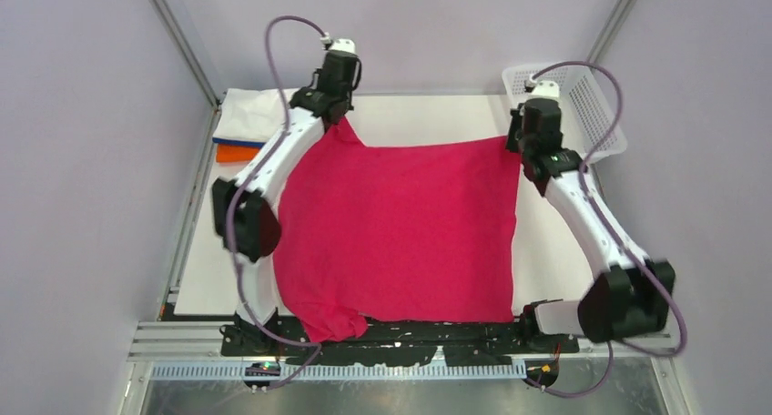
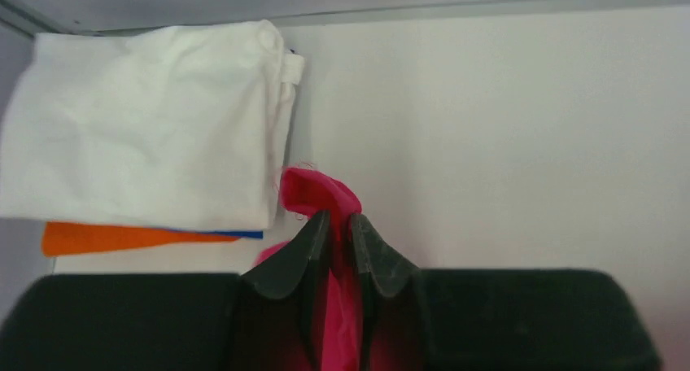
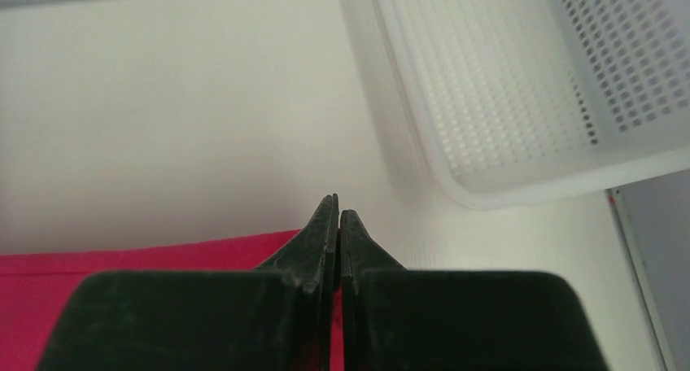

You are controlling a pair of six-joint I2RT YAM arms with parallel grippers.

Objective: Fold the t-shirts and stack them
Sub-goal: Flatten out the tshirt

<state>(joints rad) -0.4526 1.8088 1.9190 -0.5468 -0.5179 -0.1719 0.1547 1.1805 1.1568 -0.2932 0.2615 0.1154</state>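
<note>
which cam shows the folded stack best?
Left wrist: white t-shirt nearly whole, on top, orange edge and blue edge beneath. Top external: far-left corner, partly hidden by the left arm. Right wrist: none of it.

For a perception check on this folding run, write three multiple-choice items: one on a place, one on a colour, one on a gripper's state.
1. Where on the table is the folded stack?
A. far-left corner
B. middle
C. near-right corner

2. Which colour tops it?
A. orange
B. white
C. blue

3. The left gripper is:
A. open over bare table
B. shut on the magenta shirt
C. shut on nothing

Key:
1 A, the top view shows it by the far-left edge.
2 B, the white shirt lies uppermost.
3 B, magenta cloth sits pinched between its fingers.
</note>
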